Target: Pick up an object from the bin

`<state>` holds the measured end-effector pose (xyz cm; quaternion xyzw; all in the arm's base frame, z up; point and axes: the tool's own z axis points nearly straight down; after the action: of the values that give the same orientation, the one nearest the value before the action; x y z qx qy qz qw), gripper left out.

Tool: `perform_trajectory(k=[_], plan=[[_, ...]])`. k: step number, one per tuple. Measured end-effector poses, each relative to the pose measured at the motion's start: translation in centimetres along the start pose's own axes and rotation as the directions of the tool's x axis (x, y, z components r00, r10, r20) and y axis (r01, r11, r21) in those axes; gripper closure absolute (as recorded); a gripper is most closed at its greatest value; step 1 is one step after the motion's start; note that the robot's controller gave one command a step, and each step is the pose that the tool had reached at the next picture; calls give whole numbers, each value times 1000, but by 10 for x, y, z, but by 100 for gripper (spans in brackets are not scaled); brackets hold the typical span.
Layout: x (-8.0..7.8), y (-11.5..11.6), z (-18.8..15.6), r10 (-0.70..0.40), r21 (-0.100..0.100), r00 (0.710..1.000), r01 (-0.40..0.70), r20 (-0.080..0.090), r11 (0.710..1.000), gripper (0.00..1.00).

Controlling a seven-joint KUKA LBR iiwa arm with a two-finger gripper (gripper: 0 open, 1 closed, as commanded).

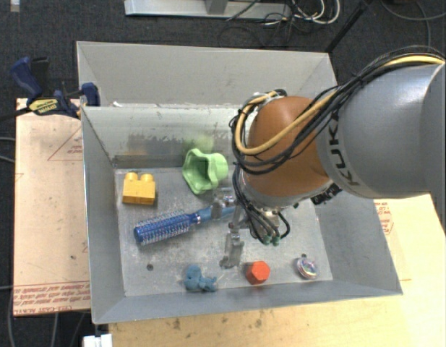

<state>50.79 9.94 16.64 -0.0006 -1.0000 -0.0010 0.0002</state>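
By the left wall of the grey metal bin (100, 215), toward the back, sits a yellow toy brick (139, 189) with two studs on top. Just in front of it a blue hairbrush (168, 227) lies flat across the floor, its bristled head to the left and its handle pointing right and slightly toward the back. Close to the front edge lies a small blue lump (197, 279), apart from the brush. At the back, left of the arm, a pale green cup (204, 170) lies tipped on its side.

The jaws hang low over the brush's handle near the middle of the bin, just left of and behind a small orange block (257, 272) that rests near the front edge. Whether the jaws are released or clenched cannot be told.

A little round silvery thing (306, 267) lies toward the front right corner. Above the jaws is the wrist's orange cover (284, 147) with looped cables, and the grey arm (389, 136) reaches in over the right wall.
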Motion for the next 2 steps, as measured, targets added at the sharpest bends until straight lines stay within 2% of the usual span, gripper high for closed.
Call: perform_trajectory(k=[1,2], plan=[[-72,11,101,38,-1,999,-38,1,999,0],[-72,10,96,40,-1,999,-40,3,999,100]])
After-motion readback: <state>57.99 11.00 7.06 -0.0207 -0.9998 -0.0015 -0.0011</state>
